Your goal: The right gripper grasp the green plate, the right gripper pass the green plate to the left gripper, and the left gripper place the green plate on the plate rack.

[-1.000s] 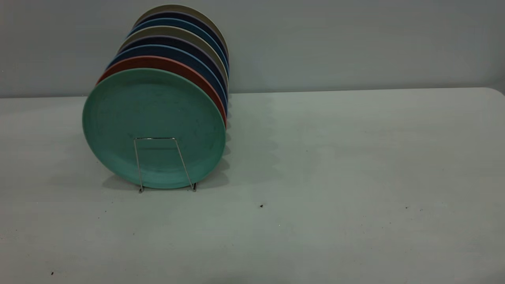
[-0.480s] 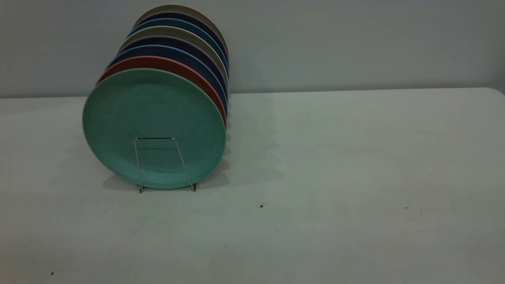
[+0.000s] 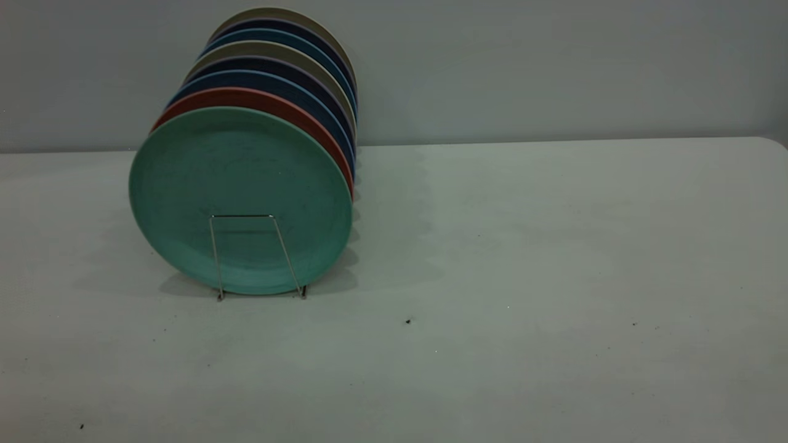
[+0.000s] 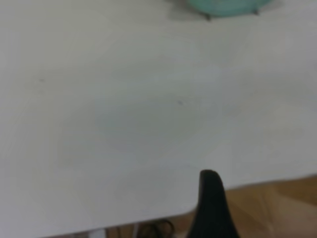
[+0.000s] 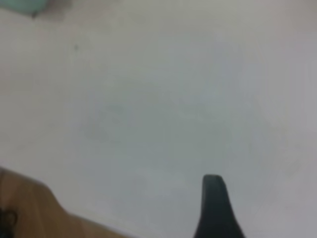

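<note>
The green plate (image 3: 240, 184) stands upright in the front slot of the plate rack (image 3: 241, 216), leaning against the plates behind it, at the left of the table. Its lower edge also shows in the left wrist view (image 4: 223, 5) and in the right wrist view (image 5: 22, 5). Neither arm appears in the exterior view. Only a black part of my left gripper (image 4: 212, 208) shows, over the table's near edge and far from the rack. Only a black part of my right gripper (image 5: 214, 208) shows, above bare table and far from the plate.
Behind the green plate the rack holds a salmon-pink plate (image 3: 246, 95), blue plates (image 3: 271, 77) and beige ones (image 3: 277, 50). The pale table (image 3: 523, 277) stretches to the right of the rack. A wooden floor (image 4: 277, 208) shows beyond the table's edge.
</note>
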{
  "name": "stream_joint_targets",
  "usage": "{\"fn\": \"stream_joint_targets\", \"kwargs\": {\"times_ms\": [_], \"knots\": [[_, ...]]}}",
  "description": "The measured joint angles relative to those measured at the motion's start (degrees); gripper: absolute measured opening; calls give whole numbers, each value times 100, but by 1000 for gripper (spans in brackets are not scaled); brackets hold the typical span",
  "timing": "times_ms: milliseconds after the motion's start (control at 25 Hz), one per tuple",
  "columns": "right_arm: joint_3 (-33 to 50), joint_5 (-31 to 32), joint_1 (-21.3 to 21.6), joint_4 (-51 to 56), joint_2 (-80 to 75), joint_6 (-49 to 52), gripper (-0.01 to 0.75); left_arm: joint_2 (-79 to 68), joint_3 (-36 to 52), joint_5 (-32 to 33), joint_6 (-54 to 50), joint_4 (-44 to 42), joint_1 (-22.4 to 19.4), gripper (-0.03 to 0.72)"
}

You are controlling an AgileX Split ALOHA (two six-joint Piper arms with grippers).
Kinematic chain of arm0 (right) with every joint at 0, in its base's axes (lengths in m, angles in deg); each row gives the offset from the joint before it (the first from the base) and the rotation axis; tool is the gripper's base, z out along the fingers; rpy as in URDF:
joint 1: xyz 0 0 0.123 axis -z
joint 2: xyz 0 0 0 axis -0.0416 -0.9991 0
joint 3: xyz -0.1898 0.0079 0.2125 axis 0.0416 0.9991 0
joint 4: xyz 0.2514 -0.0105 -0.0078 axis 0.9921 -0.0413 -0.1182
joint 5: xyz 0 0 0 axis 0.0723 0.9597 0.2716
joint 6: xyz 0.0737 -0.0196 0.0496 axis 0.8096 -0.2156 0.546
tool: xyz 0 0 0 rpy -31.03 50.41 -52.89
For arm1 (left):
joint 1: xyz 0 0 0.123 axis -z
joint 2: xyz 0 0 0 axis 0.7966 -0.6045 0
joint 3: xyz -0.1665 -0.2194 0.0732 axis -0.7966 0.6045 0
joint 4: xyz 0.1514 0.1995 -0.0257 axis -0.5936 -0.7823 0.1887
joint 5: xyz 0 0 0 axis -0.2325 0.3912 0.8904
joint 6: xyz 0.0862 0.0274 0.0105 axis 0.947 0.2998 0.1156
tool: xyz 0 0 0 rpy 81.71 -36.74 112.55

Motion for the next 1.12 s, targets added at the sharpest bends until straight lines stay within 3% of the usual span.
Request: {"fn": "stream_joint_targets", "kwargs": {"times_ms": [1120], "knots": [[30,-11,38,124,41,58,511,264,116,-56,-53,-261,11,566]]}}
